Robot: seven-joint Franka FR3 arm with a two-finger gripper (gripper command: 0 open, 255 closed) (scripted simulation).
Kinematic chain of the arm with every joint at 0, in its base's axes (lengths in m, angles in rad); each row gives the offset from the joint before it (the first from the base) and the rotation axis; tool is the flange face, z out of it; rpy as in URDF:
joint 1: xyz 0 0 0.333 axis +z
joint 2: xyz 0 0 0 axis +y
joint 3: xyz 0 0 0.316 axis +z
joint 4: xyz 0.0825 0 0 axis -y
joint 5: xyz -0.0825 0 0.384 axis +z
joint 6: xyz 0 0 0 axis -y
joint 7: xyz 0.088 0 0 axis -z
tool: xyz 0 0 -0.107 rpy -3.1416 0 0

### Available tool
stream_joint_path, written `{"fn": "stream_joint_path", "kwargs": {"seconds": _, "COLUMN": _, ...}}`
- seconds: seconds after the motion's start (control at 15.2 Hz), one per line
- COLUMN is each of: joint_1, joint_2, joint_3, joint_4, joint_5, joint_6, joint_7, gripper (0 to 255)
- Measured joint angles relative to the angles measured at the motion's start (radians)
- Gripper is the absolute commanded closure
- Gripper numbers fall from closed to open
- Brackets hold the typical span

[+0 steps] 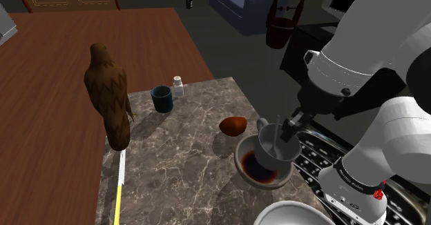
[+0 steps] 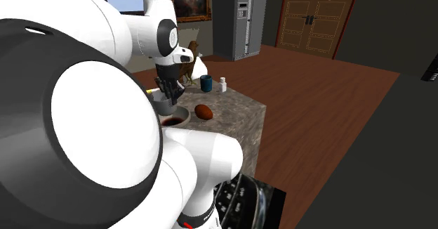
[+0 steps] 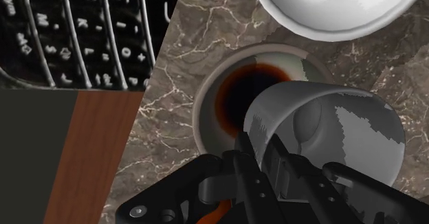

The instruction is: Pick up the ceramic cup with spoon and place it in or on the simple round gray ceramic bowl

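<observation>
A grey cup [image 1: 278,145] with a thin spoon [image 1: 277,132] standing in it hangs over the round bowl [image 1: 243,163], whose inside is dark reddish. My black gripper [image 1: 295,122] is shut on the cup's rim on the side toward the stand. In the wrist view the fingers [image 3: 249,146] clasp the wall of the cup [image 3: 330,130], which covers part of the bowl [image 3: 210,95]. Whether the cup touches the bowl I cannot tell. In the second exterior view the gripper [image 2: 168,92] holds the cup [image 2: 162,106] just above the bowl [image 2: 179,116].
On the marble top stand a brown eagle figure [image 1: 108,92], a dark blue cup [image 1: 162,99], a small white bottle [image 1: 178,86] and a brown egg-shaped thing [image 1: 233,125]. A white bowl [image 1: 290,214] sits near the front. A black keypad device [image 3: 75,34] lies beside the bowls.
</observation>
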Motion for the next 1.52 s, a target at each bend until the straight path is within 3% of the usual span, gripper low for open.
{"fn": "stream_joint_path", "kwargs": {"seconds": 0.33, "joint_1": 0.013, "joint_2": 0.007, "joint_3": 0.028, "joint_4": -0.063, "joint_5": 0.029, "joint_6": 0.069, "joint_7": -0.006, "gripper": 255}}
{"fn": "stream_joint_path", "kwargs": {"seconds": 0.73, "joint_1": 0.014, "joint_2": 0.010, "joint_3": 0.031, "joint_4": -0.069, "joint_5": 0.033, "joint_6": 0.078, "joint_7": -0.007, "gripper": 255}}
{"fn": "stream_joint_path", "kwargs": {"seconds": 0.79, "joint_1": 0.014, "joint_2": 0.010, "joint_3": 0.031, "joint_4": -0.069, "joint_5": 0.033, "joint_6": 0.078, "joint_7": -0.007, "gripper": 0}}
{"fn": "stream_joint_path", "kwargs": {"seconds": 1.19, "joint_1": 0.014, "joint_2": 0.010, "joint_3": 0.031, "joint_4": -0.068, "joint_5": 0.033, "joint_6": 0.078, "joint_7": -0.007, "gripper": 0}}
{"fn": "stream_joint_path", "kwargs": {"seconds": 1.52, "joint_1": -0.003, "joint_2": -0.018, "joint_3": -0.021, "joint_4": 0.022, "joint_5": -0.016, "joint_6": -0.039, "joint_7": -0.002, "gripper": 0}}
